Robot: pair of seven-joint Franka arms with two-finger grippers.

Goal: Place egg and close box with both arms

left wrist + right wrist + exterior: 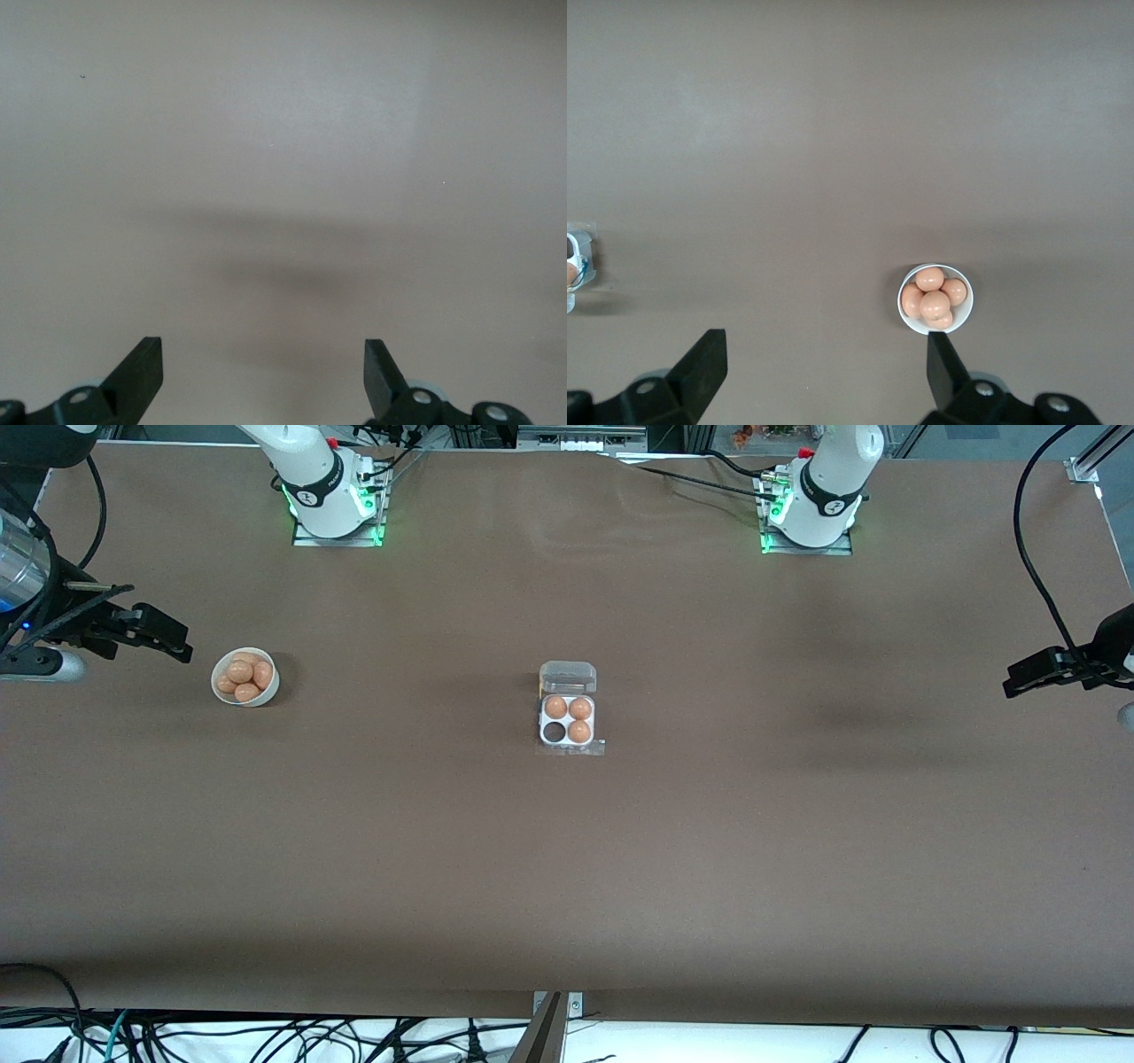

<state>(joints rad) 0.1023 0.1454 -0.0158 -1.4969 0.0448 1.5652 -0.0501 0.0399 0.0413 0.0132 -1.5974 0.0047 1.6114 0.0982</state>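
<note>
Front view: a brown table (567, 850) spreads wide beneath two white arms whose bases stand along its top edge. At the right arm's end, the right gripper (164, 638) hangs over the table's edge beside a round white bowl (245, 677) heaped with brown eggs (244, 673), its fingers (700, 367) spread wide and holding nothing. At mid-table sits the box (567, 722), its clear lid (568, 677) folded back toward the bases, three eggs in the white tray and one cell bare. Open brown surface surrounds it on every side. At the left arm's end, the left gripper (1032, 673) hovers over bare table near the edge, fingers (142, 367) wide apart and empty. Black cables (266, 1036) trail below the table's near edge.
</note>
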